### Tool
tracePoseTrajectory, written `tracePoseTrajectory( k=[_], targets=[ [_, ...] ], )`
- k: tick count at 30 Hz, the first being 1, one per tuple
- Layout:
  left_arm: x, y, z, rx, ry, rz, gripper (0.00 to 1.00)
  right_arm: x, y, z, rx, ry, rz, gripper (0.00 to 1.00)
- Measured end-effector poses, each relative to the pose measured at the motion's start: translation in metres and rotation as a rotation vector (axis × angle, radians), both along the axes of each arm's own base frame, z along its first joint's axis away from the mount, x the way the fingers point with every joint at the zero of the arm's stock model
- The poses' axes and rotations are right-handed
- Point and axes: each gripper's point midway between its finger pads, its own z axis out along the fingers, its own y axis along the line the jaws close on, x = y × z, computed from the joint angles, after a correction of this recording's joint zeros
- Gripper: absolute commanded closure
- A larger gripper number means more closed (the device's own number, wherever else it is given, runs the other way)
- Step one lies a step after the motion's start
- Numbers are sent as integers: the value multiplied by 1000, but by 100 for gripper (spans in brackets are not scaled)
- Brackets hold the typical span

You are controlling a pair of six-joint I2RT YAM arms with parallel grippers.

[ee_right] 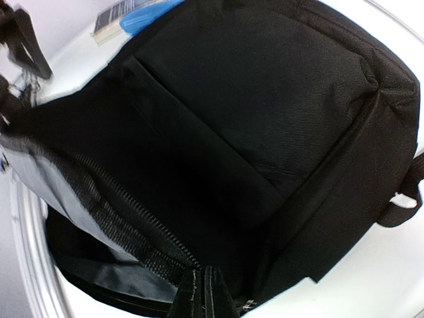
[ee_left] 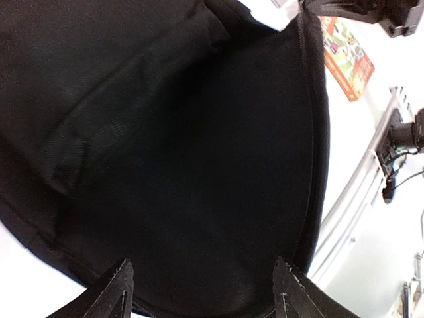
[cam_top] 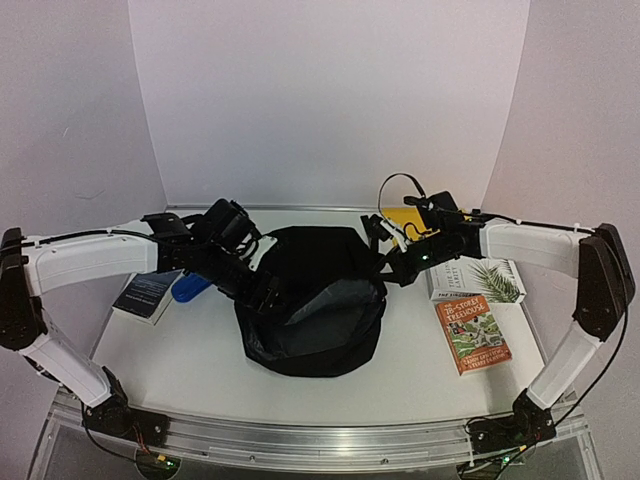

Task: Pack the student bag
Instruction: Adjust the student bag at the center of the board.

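Observation:
The student bag [cam_top: 310, 300] is a large black backpack lying in the middle of the table, its mouth open and grey lining [cam_top: 340, 305] showing. My left gripper [cam_top: 265, 290] hovers at the bag's left rim. In the left wrist view its fingers [ee_left: 122, 288] stand wide apart over the dark inside of the bag [ee_left: 199, 146], with nothing between them. My right gripper [cam_top: 385, 268] is at the bag's right rim. The right wrist view shows that gripper [ee_right: 209, 291] pressed shut where the zip edge [ee_right: 132, 212] runs into its tips.
Right of the bag lie a white book with a palm leaf [cam_top: 477, 278] and an orange picture book [cam_top: 472, 335]. A yellow thing [cam_top: 405, 217] sits behind the right gripper. On the left are a blue object [cam_top: 190, 288] and a dark book [cam_top: 147, 295].

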Motion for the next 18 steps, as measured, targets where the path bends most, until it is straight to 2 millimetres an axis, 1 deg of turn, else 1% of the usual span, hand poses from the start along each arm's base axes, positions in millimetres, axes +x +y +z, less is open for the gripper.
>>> tracePoseTrajectory(
  k=[5, 8, 10, 15, 18],
  targets=[
    [-3, -14, -14, -17, 60, -43, 27, -5, 4, 8, 43, 21, -37, 100],
    [-5, -21, -23, -24, 94, -64, 26, -6, 4, 8, 52, 33, -55, 100],
    [-8, -25, -25, -36, 113, -79, 25, -7, 3, 7, 52, 41, -66, 100],
    [-14, -29, -16, -77, 132, -97, 23, -9, 0, 3, 50, 56, -86, 100],
    [-17, -29, 1, -117, 123, -95, 23, -8, -1, 3, 53, 60, -99, 100]
  ],
)
